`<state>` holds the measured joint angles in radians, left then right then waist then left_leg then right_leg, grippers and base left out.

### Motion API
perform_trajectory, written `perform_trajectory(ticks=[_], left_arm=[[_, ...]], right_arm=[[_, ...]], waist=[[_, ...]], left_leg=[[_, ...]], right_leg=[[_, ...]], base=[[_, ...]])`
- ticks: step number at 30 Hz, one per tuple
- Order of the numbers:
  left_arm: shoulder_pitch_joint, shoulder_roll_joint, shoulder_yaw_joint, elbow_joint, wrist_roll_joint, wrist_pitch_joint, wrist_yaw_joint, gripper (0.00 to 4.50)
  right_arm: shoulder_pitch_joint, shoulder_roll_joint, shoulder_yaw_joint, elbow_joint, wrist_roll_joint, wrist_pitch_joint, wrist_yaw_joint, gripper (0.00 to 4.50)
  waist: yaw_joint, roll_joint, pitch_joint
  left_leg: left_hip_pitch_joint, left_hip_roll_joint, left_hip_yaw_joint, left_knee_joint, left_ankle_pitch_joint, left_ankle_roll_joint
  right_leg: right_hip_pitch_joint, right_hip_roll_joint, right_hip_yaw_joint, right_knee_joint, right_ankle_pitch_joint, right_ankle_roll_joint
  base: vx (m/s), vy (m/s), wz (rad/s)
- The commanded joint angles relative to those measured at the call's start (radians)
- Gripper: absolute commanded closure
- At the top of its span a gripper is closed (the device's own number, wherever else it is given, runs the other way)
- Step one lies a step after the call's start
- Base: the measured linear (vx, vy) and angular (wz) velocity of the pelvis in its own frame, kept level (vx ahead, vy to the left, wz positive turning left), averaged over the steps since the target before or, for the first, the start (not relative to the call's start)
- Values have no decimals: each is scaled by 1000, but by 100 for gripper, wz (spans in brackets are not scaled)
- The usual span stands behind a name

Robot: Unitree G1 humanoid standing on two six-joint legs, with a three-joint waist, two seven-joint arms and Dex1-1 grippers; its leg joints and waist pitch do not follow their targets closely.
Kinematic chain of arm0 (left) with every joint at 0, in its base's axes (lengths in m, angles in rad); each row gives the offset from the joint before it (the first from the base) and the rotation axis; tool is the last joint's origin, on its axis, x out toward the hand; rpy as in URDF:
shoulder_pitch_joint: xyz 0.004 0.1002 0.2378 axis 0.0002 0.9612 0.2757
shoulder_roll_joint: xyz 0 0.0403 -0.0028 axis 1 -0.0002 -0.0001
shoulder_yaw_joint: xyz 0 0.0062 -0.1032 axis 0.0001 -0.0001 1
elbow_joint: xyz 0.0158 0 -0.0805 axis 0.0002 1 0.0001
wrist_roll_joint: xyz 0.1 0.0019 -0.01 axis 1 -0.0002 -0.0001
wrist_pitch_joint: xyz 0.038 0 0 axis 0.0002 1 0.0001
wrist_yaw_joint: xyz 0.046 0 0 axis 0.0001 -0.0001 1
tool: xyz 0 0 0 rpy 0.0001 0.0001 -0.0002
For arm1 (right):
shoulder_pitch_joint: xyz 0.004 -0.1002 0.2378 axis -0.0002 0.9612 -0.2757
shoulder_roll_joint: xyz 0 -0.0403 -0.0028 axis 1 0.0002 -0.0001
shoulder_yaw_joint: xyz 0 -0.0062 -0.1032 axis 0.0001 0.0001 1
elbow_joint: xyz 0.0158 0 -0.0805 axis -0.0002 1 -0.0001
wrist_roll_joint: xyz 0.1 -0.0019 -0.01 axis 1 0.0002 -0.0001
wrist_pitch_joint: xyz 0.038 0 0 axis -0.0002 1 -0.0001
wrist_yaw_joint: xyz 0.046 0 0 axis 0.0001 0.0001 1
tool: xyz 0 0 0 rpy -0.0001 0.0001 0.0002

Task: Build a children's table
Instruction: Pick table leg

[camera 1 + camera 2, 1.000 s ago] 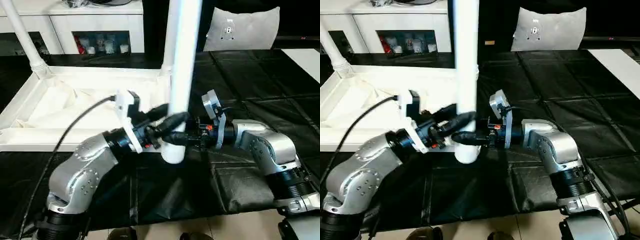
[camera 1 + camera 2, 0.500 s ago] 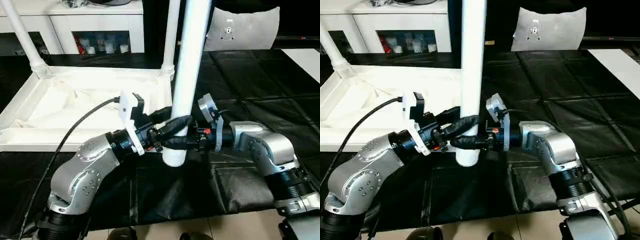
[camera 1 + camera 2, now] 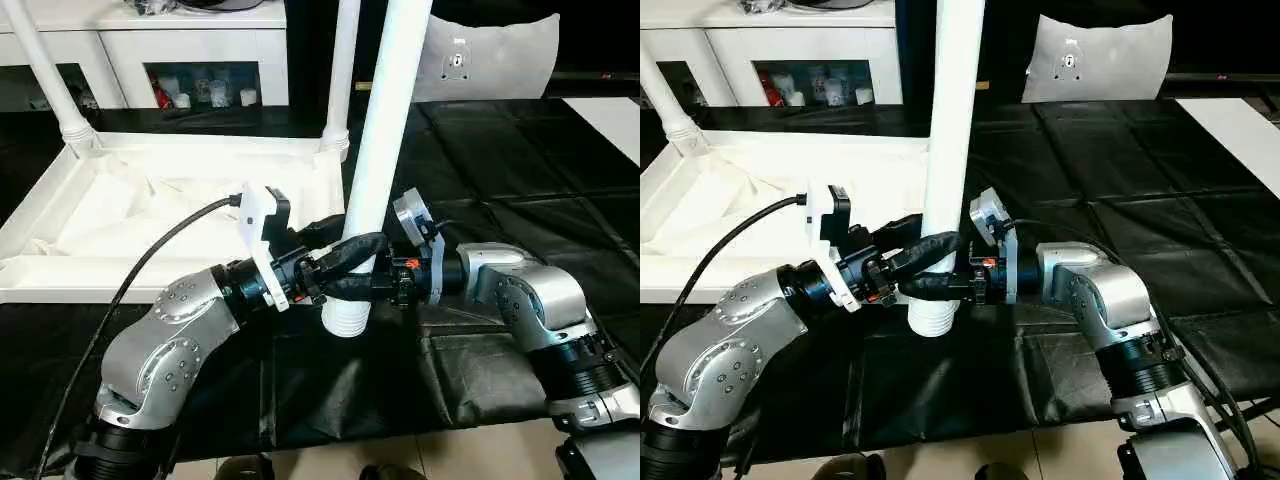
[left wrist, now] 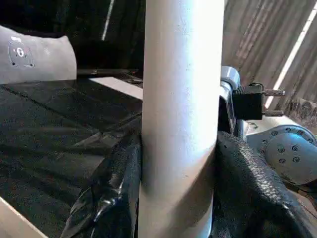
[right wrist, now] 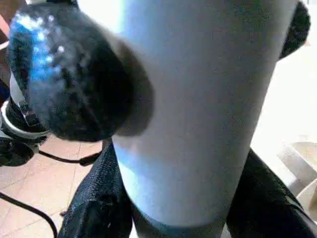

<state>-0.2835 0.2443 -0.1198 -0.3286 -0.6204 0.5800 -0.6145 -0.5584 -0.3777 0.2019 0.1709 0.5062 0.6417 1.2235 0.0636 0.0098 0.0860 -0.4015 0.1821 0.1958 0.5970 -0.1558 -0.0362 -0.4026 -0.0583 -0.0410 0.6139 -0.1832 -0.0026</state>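
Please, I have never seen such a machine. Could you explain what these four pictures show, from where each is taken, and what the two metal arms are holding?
This is a humanoid robot building a children's table. The two wide pictures come from cameras on its head, looking down over its silver arms. The two close pictures come from a camera on each wrist. On the black-covered work table lies the white table top, upside down, with two tube legs already standing in its far corners. The left gripper and the right gripper are both closed around a third white leg, holding it nearly upright, its ribbed end down. The wrist views show that leg between the black fingers.
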Motion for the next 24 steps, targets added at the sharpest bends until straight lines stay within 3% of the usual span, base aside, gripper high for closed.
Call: perform_trajectory(ticks=[1, 14, 17, 20, 21, 24], left_arm=[[-4, 8, 7, -8, -8, 18, -1, 204], [9, 0, 33, -42, -94, 50, -26, 103], [1, -46, 84, -35, -148, 30, 2, 83], [-24, -132, 187, 15, -210, -26, 98, 60], [-44, -170, 245, 52, -256, -23, 177, 48], [-61, -174, 268, 70, -258, -11, 220, 30]], right_arm=[[-11, -11, -2, -4, 0, 7, 10, 257], [8, -1, -14, -14, -1, -9, -12, 257], [15, 22, -39, -10, 1, -36, -42, 257], [25, 49, -71, -38, 35, -23, -71, 257], [34, 57, -72, -56, 33, -26, -89, 257], [45, 74, -73, -68, 11, -56, -131, 257]], waist=[[4, -2, -74], [7, 3, -79], [8, 3, -79], [8, 2, -78], [10, 2, -80], [13, 2, -80]], left_leg=[[30, 47, -25, -63, -215, 10], [31, 46, -25, -61, -220, 3], [30, 45, -25, -60, -225, -4], [29, 45, -24, -59, -238, -5], [29, 45, -26, -59, -244, -6], [31, 44, -27, -59, -242, -4]], right_leg=[[42, -70, 40, -74, -230, -205], [44, -70, 39, -72, -224, -215], [44, -70, 39, -72, -220, -218], [46, -71, 40, -75, -223, -224], [47, -69, 38, -74, -231, -220], [44, -67, 38, -76, -247, -190]], base=[[0, 0, 0], [0, 0, 0], [0, 0, 0], [0, 0, 0], [0, 0, 0], [0, 0, 0]])
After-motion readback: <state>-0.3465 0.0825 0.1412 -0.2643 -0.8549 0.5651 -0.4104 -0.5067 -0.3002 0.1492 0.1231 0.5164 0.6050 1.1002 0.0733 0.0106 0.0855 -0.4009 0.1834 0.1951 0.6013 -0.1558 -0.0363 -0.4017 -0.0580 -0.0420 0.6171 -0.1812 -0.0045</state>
